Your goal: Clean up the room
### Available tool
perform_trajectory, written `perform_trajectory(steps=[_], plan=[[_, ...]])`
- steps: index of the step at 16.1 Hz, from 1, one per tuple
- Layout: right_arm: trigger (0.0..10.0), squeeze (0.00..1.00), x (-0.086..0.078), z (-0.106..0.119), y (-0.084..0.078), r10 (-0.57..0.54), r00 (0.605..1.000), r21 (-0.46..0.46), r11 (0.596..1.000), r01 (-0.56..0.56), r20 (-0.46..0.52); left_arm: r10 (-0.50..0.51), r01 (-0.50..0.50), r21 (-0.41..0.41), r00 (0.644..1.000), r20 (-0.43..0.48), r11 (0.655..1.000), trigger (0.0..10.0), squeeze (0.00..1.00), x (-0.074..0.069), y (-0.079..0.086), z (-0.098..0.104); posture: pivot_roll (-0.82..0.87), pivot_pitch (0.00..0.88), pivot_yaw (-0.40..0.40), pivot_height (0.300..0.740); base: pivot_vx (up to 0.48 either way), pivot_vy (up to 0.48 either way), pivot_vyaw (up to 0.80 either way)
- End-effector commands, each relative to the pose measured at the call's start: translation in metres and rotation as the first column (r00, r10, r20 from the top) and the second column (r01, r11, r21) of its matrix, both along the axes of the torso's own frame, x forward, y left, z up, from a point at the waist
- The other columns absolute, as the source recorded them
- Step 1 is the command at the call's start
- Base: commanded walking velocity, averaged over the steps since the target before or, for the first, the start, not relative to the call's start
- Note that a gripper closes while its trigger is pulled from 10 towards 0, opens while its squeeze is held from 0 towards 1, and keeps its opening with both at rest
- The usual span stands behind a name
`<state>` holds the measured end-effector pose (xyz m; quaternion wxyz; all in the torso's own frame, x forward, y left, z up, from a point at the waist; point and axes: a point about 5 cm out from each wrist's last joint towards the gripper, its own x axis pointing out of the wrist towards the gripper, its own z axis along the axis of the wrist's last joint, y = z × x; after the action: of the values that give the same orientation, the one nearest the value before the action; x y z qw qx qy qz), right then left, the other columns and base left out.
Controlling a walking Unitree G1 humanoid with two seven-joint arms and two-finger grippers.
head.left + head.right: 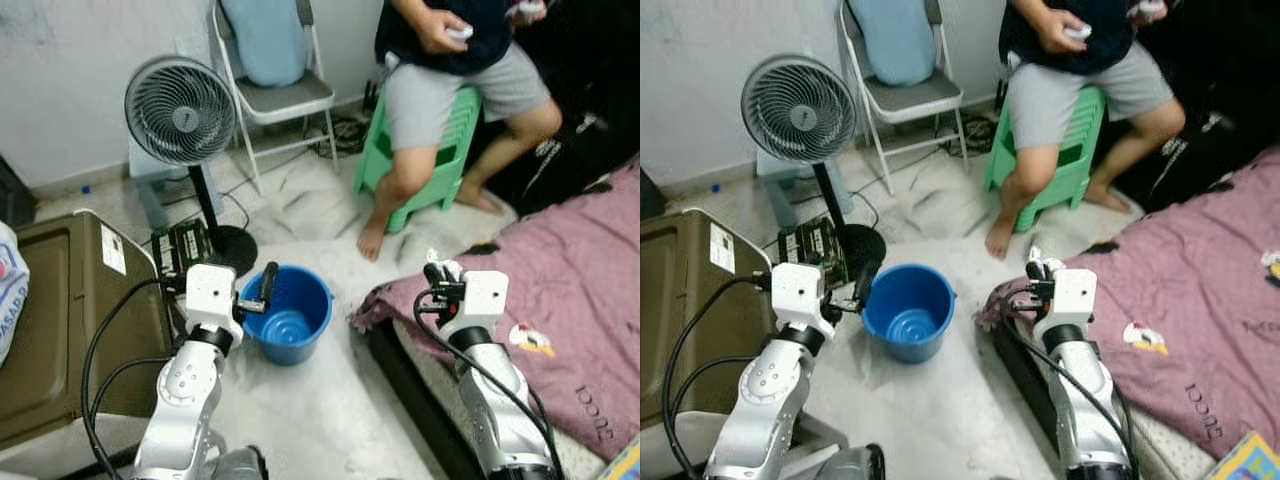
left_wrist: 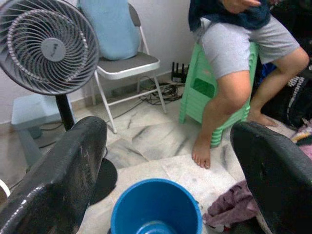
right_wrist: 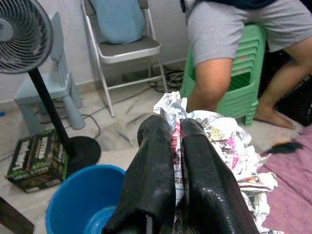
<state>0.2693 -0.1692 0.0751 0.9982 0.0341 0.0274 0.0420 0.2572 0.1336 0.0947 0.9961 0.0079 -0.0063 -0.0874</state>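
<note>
Right gripper [image 3: 176, 131] is pinching a crumpled newspaper wad [image 3: 222, 141] tight between its fingers, with the blue bucket [image 1: 287, 313] sitting down off to its left. Left gripper [image 1: 262, 290] is hanging spread apart, bucket just beyond its fingertips.

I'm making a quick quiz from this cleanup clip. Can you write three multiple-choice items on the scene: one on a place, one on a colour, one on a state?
1. Where does the blue bucket stand?
A. on the floor between the two arms
B. on the folding chair
C. on the bed

2. What colour is the stool the person sits on?
A. red
B. green
C. white

3. What is the right gripper doing?
A. hanging open
B. gripping the fan pole
C. shut on crumpled newspaper

Answers: 1 A, the bucket sits on the pale floor ahead of the robot. 2 B, the plastic stool is light green. 3 C, the right wrist view shows both fingers pinching printed paper.
</note>
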Motion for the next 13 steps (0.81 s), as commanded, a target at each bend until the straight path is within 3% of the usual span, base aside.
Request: perform_trajectory(steps=[1,13], plan=[[10.0,0.00,0.0009,0.0054,0.0015,0.005,1.000,0.001,1.000,-0.005,0.022,0.000,0.000,0.005,1.000,0.000,1.000,10.0,0.00,-0.0008,0.0030,-0.0004,0.01,0.100,-0.011,0.740,0.326,0.000,0.00],[10.0,0.00,-0.0004,0.0059,0.0022,0.008,1.000,0.009,1.000,-0.008,0.025,-0.010,0.010,0.004,1.000,-0.003,1.000,10.0,0.00,-0.0006,0.0013,-0.0009,0.01,0.103,-0.007,0.740,0.336,0.000,0.00]])
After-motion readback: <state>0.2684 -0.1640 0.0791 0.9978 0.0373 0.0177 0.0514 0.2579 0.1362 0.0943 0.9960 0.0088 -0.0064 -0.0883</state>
